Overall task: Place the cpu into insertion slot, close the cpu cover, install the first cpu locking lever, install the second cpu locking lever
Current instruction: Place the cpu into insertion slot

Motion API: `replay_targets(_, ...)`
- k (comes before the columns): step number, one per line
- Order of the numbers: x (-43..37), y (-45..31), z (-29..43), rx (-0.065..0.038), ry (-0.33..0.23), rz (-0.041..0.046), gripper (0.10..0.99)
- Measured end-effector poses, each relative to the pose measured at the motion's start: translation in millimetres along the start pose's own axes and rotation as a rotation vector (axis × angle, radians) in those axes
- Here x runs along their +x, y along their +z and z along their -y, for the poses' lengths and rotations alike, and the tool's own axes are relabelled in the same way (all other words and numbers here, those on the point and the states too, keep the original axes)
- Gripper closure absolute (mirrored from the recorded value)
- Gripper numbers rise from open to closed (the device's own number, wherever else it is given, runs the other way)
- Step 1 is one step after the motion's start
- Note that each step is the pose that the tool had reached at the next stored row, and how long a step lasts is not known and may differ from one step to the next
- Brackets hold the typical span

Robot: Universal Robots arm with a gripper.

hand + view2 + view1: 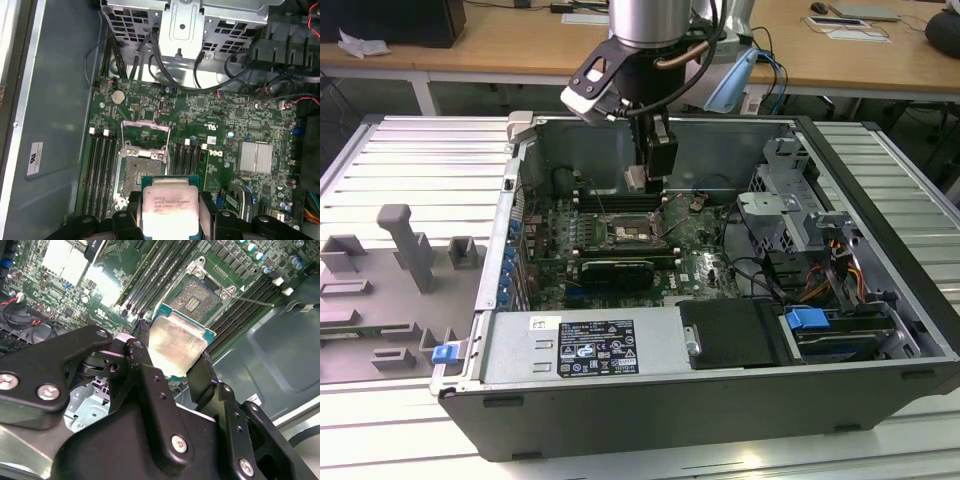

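My gripper (pixel 647 178) hangs inside the open computer case, shut on the cpu (pixel 636 180). In both wrist views the cpu (pixel 177 347) (pixel 169 207) is a pale metal square on a green edge, pinched between two black fingers (pixel 143 337). The gripper (pixel 170 216) holds it a little above the board, just off to one side of the insertion slot (pixel 140 175) (pixel 201 297) (pixel 630 232). The slot is bare, with its dark contact field showing. The cpu cover (pixel 145 123) stands swung up from the slot's far edge. A thin wire lever (pixel 252 300) sticks out beside the slot.
Long black memory slots (pixel 97 170) flank the socket on both sides. A black card (pixel 617 270) lies in front of the socket, and a drive cage (pixel 790 200) with cables stands at the exterior view's right. Case walls (pixel 520 200) ring the board. A grey fixture (pixel 410 250) sits outside.
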State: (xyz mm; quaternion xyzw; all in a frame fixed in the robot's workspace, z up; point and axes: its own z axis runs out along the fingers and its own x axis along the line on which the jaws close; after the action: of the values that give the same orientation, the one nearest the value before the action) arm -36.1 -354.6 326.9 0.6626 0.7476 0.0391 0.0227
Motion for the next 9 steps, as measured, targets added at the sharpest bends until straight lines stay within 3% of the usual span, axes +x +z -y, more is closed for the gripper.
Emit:
replay_targets(6,-0.1,3.0,0.3,0.000,0.011,0.0010,0.545)
replay_targets(9,-0.1,9.9,1.6,0.000,0.011,0.0010,0.545)
